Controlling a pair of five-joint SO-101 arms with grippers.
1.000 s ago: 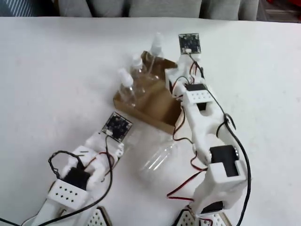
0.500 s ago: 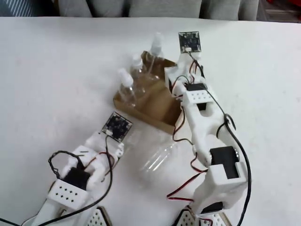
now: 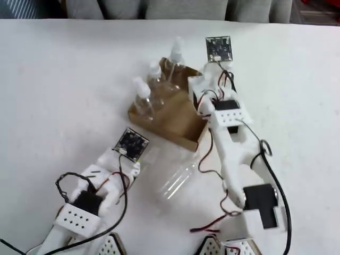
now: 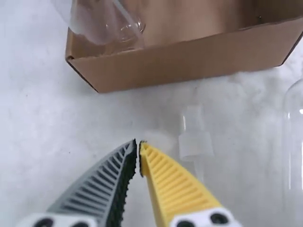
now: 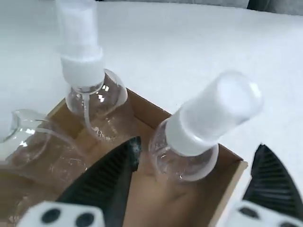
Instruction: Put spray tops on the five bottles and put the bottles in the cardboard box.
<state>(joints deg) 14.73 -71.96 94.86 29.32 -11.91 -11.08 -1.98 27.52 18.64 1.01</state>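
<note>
Three clear bottles with white spray tops [image 3: 142, 94] [image 3: 155, 73] [image 3: 175, 52] stand in the far side of the cardboard box [image 3: 178, 125]. My right gripper [image 5: 199, 146] is open over the box's corner, its black fingers on either side of one topped bottle [image 5: 208, 118] and apart from it. Beside that one stands another bottle [image 5: 90, 80]. My left gripper [image 4: 138, 145] is shut and holds nothing, low over the table in front of the box [image 4: 189, 54]. A loose spray top [image 4: 194, 139] lies just beside its yellow finger. A clear bottle without a top [image 3: 178, 178] lies on the table between the arms.
The white table stretches wide to the left of the box and beyond it. Red and black cables hang along the right arm [image 3: 234, 143] close to the lying bottle. Chair backs [image 3: 159, 8] line the far edge.
The right arm has shifted a little to the right and straightened above the box's corner. The left arm and the bottles have stayed where they were.
</note>
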